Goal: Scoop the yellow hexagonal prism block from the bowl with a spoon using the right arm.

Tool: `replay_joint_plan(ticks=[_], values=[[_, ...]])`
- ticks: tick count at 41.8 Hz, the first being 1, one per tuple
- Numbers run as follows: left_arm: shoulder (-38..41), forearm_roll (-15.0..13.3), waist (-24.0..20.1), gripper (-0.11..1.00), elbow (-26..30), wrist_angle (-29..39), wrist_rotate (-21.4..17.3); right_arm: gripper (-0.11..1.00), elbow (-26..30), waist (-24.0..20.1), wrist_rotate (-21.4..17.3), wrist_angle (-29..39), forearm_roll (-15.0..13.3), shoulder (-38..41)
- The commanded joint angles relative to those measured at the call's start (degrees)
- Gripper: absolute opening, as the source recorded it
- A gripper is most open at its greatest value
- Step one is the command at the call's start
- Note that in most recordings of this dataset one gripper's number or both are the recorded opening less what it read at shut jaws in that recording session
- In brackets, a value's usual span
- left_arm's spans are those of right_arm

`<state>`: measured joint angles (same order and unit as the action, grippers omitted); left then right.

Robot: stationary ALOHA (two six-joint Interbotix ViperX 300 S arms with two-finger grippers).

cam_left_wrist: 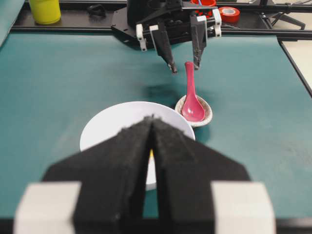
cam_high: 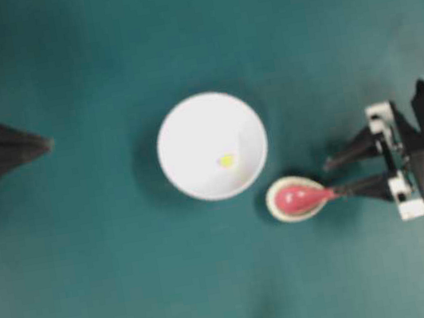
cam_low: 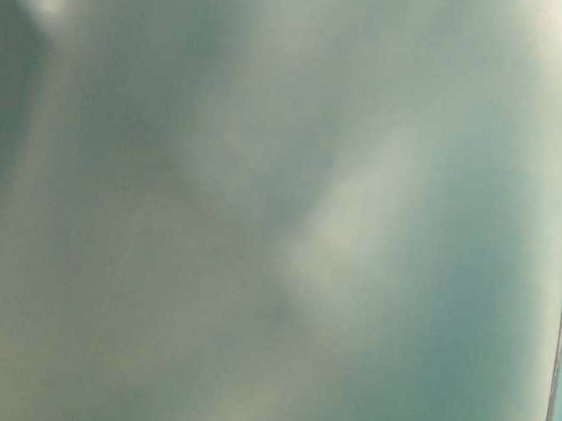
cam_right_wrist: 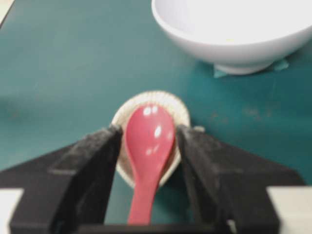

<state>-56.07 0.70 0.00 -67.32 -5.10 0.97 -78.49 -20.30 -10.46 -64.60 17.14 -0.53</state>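
Right gripper (cam_right_wrist: 148,146), jaws apart, straddled the spoon (cam_right_wrist: 148,141) handle; a glossy handle might slip if pinched off-centre.

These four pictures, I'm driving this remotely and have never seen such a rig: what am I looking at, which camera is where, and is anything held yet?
You are seeing a two-armed table robot working over a teal mat. The overhead view looks straight down: the left gripper waits at that picture's left with its fingers together, and the right gripper is at its right, open. The table-level view is only a greenish blur and tells you nothing. The other two cameras ride on the wrists and look out along each gripper's fingers.

On the mat are the white bowl with the small yellow block inside it, and the pink-red spoon, its scoop resting in a small cream spoon rest beside the bowl.

Nothing is held yet. The right gripper's fingers stand on either side of the spoon's handle, with gaps showing.
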Motion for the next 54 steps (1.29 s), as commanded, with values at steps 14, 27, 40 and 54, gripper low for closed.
replay_joint_plan(ticks=[14, 27, 40, 54], values=[[0.62, 0.09, -0.09, 0.00, 0.97, -0.18, 0.88, 0.54, 0.53, -9.93, 0.44, -7.03, 10.46, 8.61], [0.97, 0.09, 0.00, 0.00, 0.88, -0.18, 0.88, 0.54, 1.58, -10.28, 0.70, -7.91, 10.55, 12.39], [1.23, 0.09, 0.00, 0.00, 0.88, -0.18, 0.88, 0.53, 1.67, -10.28, 1.58, -7.82, 10.99, 12.39], [1.23, 0.09, 0.00, 0.00, 0.88, -0.18, 0.88, 0.24, 1.76, -10.28, 2.37, -7.12, 11.34, 12.39]])
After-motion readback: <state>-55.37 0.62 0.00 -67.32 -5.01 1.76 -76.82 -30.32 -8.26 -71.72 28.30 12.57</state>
